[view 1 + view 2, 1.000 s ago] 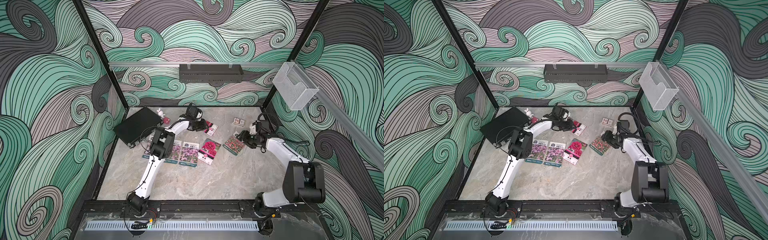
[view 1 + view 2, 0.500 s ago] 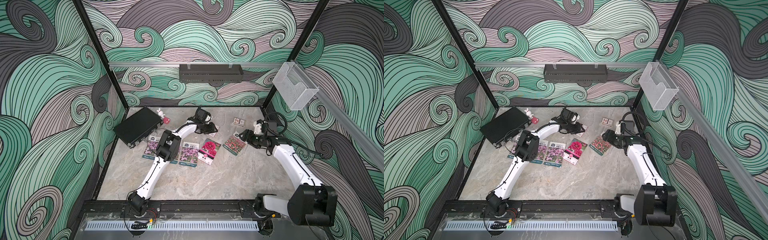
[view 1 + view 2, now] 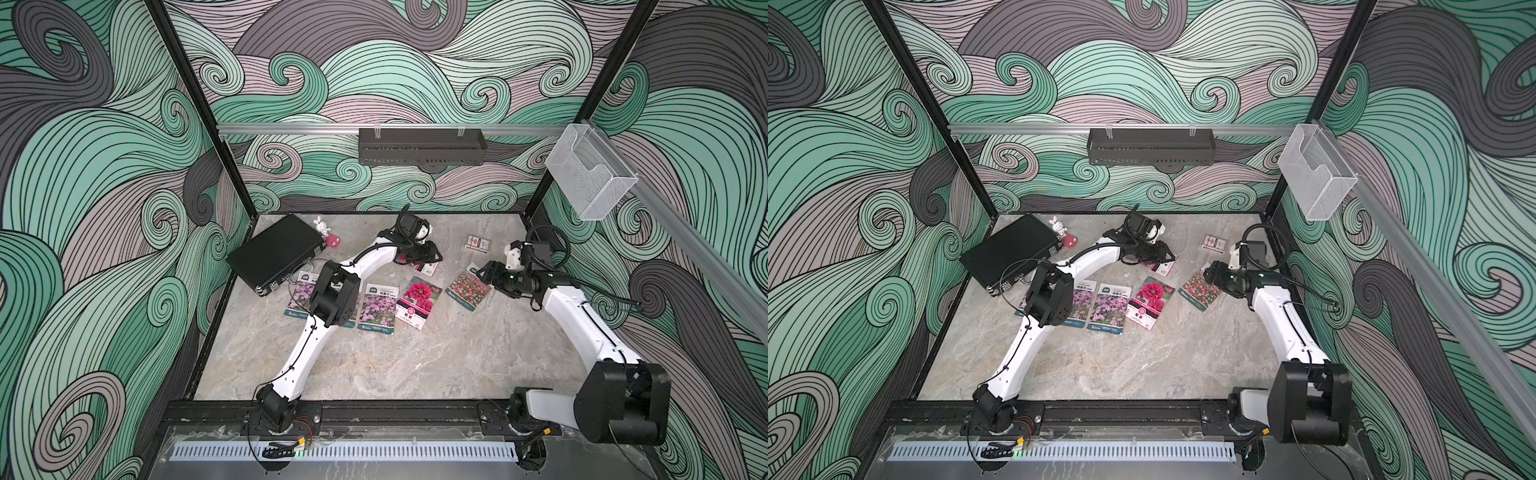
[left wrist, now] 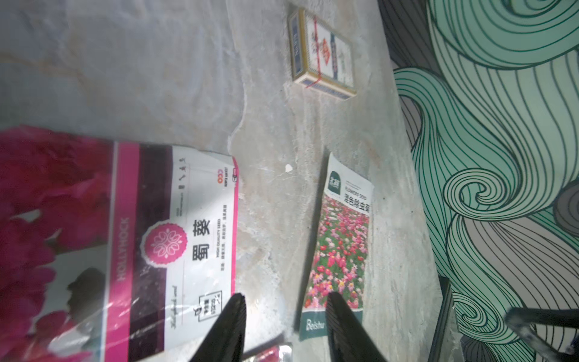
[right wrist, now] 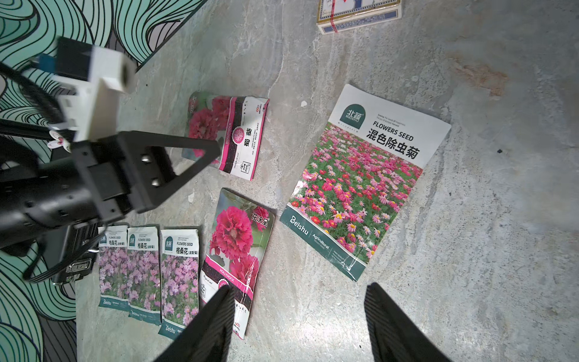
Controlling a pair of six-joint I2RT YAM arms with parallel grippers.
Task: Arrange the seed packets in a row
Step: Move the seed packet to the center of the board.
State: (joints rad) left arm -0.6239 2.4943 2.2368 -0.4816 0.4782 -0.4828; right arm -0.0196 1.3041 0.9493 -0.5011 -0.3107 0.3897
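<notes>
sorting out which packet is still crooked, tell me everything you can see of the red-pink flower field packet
The red-pink field packet is a flat, glossy rectangle: white top band with a dark green logo and "FLOWERS SEED", a photo of red and pink daisies on green, a dark green "Beishu" foot band, slightly creased. It lies face up on the marbled table, skewed, apart from the neighbouring hollyhock packet. The open right pincer hovers close by; no contact shows.
</notes>
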